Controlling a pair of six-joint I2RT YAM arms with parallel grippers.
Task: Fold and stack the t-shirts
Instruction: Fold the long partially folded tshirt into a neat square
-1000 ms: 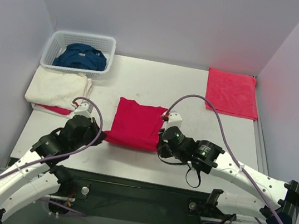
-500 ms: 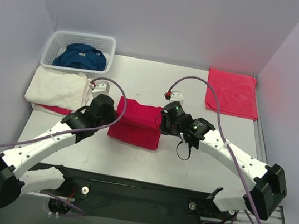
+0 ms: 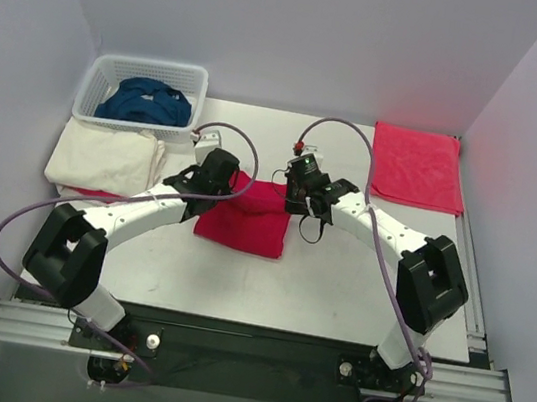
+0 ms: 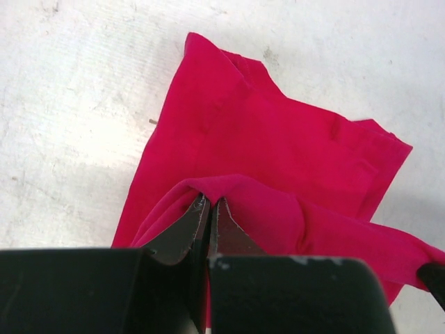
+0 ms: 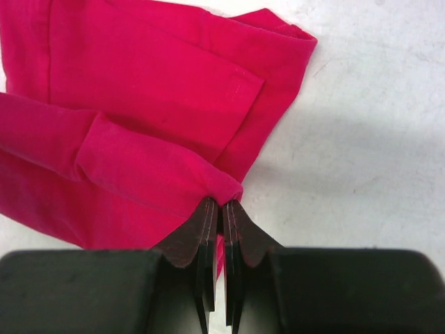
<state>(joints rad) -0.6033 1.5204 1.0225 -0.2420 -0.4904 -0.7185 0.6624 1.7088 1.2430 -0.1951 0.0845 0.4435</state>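
A crimson red t-shirt (image 3: 243, 226) lies partly folded at the middle of the table. My left gripper (image 3: 227, 187) is shut on a raised fold at its left edge (image 4: 229, 184), the fingertips (image 4: 198, 209) pinching the fabric. My right gripper (image 3: 289, 196) is shut on the right end of that same fold (image 5: 222, 186). The lifted strip hangs between the two grippers above the flat layers (image 5: 139, 76). A dark blue t-shirt (image 3: 145, 102) sits crumpled in the basket. A cream-white t-shirt (image 3: 103, 158) lies folded at the left.
The white lattice basket (image 3: 94, 84) stands at the back left corner. A folded coral-red cloth (image 3: 415, 167) lies at the back right. A red edge (image 3: 97, 197) peeks from under the cream-white shirt. Grey walls enclose the table on three sides.
Both arms have stretched away from the near edge, carrying the red shirt's near edge up and over toward the far side. Both grippers stayed shut on the fabric.
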